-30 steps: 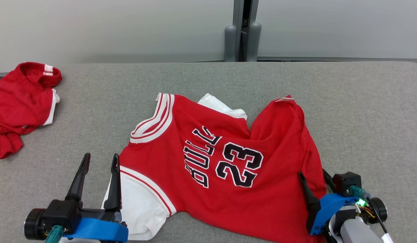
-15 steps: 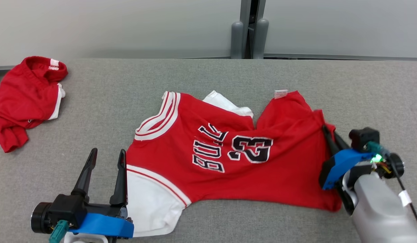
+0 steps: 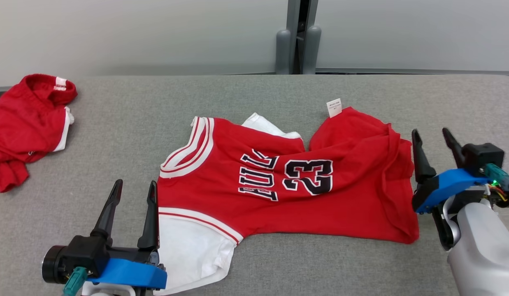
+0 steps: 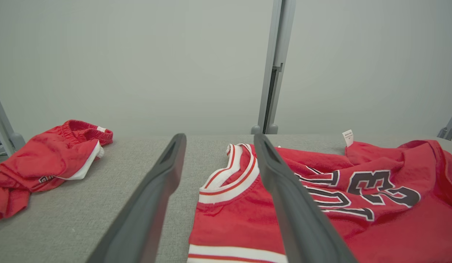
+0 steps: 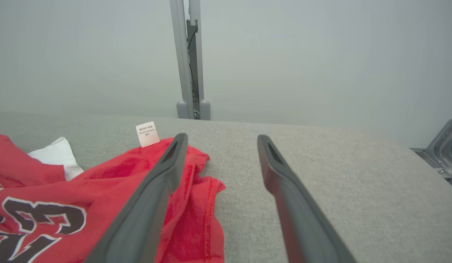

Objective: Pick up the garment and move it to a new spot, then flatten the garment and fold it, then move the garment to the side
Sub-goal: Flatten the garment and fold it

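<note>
The right gripper is held wide open and empty, just beside the right edge of the jersey. Whether its nearer finger brushes the cloth cannot be told. It is judged to be parked there because a tug on that edge has just been finished and the cloth let go. The left gripper is likewise spread wide with nothing in it, set at the jersey's left side beside the white sleeve, probably so that side can be taken up next.

The jersey is spread number-up in the middle of the grey table, lying crosswise. Its right part is bunched in ridges and its label is stood up at the far edge. A second red garment is left crumpled at the far left, well apart.

Half a second earlier the right fingers were pinched shut on that right edge. Since then they have been opened and drawn off to the right. A second earlier the same gripper was seen lower, at the near right corner, and the cloth has since been pulled outward and flatter. The left gripper has hardly been moved.
</note>
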